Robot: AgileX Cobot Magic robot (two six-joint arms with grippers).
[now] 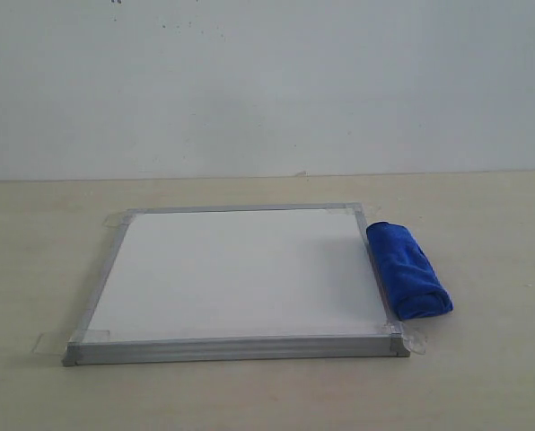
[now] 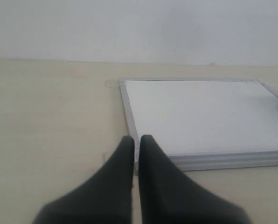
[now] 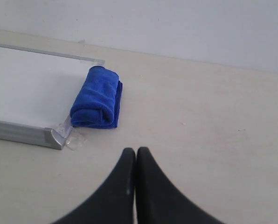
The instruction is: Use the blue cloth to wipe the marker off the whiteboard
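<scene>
The whiteboard lies flat on the table, white with a silver-grey frame and clear tape tabs at its corners. No red marker lines show on its surface in any view. The blue cloth, a rolled bundle, rests against the board's right edge. In the right wrist view the blue cloth lies ahead of my right gripper, which is shut and empty, well short of it. My left gripper is shut and empty, hovering by the whiteboard near its front left corner. Neither gripper appears in the exterior view.
The beige table stretches around the board, with a pale wall behind it. A clear tape tab sticks out at the board's near right corner beside the cloth.
</scene>
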